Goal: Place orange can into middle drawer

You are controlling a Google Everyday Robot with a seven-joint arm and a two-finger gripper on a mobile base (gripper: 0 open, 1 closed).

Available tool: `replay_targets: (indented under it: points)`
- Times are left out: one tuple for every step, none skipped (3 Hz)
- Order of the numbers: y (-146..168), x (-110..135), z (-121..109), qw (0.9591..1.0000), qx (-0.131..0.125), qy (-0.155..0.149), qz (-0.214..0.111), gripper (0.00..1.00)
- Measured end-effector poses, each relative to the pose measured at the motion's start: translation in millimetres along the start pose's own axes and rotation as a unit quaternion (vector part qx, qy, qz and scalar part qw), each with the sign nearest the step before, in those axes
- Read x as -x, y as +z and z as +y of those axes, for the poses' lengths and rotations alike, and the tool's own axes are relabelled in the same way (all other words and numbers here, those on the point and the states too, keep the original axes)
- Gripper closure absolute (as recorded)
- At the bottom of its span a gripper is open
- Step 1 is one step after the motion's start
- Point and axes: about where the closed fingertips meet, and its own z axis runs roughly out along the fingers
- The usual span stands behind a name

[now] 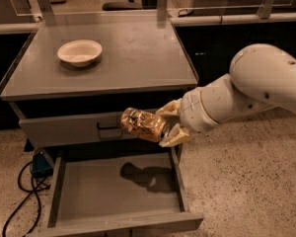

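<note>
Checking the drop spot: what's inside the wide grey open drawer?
Only a shadow on the drawer floor; its rear is hidden. The gripper holds the dented orange can above.
</note>
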Motion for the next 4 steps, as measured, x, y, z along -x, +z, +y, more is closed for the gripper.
replay_targets:
  points:
    - [59, -38, -8, 0.9996, -0.013, -0.008, 0.023, 1.00]
    - [60, -40, -19, 0.9989, -0.034, -0.013, 0.027, 1.00]
    - [65, -43, -12, 0.9987, -0.039, -0.018, 0.029, 1.00]
    - [119, -66, 24, 0.9991, -0.032, -0.024, 0.016, 1.00]
